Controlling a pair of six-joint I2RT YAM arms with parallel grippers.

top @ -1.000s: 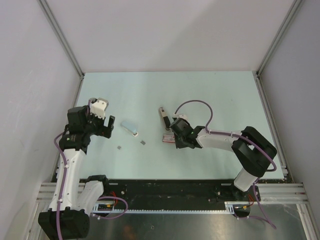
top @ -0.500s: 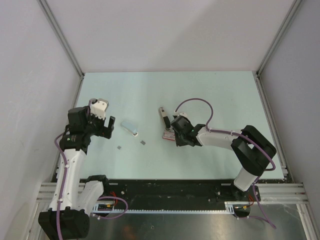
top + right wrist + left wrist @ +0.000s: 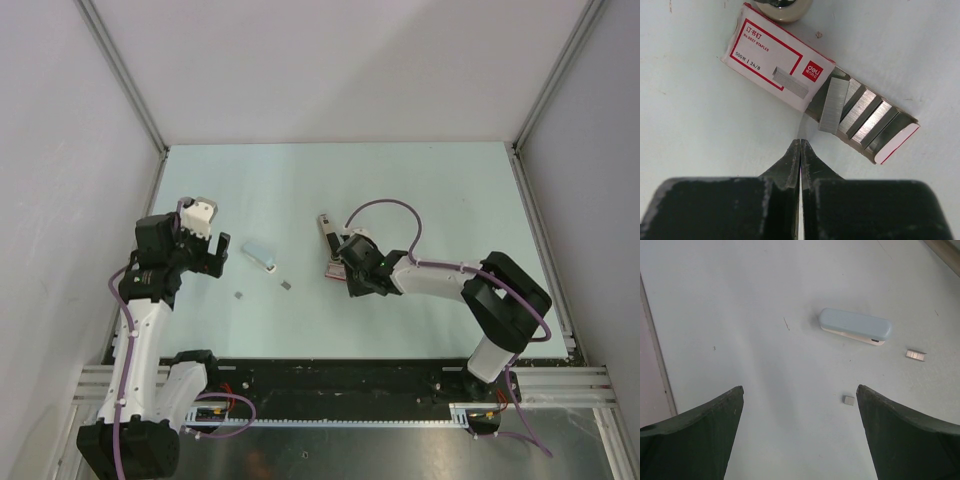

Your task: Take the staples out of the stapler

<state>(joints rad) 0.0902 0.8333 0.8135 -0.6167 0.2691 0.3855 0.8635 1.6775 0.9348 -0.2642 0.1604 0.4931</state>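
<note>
Right gripper [image 3: 800, 144] is sitting pinched fully closed, nothing visible between its tips, just beside the slid-open staple box [image 3: 777, 62]. Stapler [image 3: 326, 233] is lying on the table [image 3: 420, 190], just behind that box. Left gripper [image 3: 799, 390] is gaping wide, pointing at a pale blue oblong piece [image 3: 855, 326] and two loose staple bits [image 3: 915, 355].

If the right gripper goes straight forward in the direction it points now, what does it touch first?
Most likely the staple box, near where its red-and-white sleeve meets its pulled-out tray. The right gripper is shut; its height above the table is unclear.
</note>
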